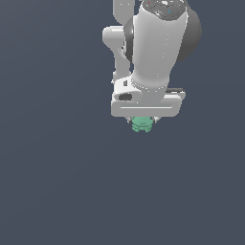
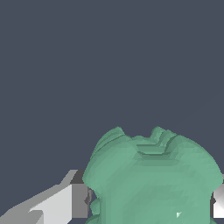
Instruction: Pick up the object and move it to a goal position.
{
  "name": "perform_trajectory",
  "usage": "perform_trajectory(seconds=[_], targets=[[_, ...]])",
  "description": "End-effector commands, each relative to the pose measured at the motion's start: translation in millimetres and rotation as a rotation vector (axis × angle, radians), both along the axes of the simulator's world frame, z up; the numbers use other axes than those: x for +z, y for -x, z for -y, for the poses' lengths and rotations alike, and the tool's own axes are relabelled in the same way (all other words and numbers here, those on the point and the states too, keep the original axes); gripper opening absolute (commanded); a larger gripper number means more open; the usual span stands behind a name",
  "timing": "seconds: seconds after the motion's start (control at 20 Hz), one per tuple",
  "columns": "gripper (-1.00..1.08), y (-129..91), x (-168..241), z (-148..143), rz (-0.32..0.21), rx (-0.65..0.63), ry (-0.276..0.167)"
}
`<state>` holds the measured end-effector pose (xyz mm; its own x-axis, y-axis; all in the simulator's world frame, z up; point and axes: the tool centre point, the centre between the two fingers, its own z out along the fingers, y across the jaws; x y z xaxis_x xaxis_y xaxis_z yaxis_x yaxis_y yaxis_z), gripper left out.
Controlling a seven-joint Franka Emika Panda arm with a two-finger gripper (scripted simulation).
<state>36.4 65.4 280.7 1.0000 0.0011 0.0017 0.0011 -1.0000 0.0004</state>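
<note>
One plain slate-grey surface point(image 1: 57, 182), featureless.

A flat, plain slate-grey ground point(image 1: 52, 182), filling the background in the exterior view. Same dull grey surface point(image 2: 65, 65) across the upper part of the wrist view. Uniform in tone, unmarked, without visible seams or edges.
</note>
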Motion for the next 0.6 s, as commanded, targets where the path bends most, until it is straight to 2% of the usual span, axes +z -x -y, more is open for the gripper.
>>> perform_trajectory(seconds=[0.0, 0.55], targets=[[-1.0, -2, 27, -7, -0.001, 0.0, 0.0], [-1.0, -12, 124, -33, -0.001, 0.0, 0.0]])
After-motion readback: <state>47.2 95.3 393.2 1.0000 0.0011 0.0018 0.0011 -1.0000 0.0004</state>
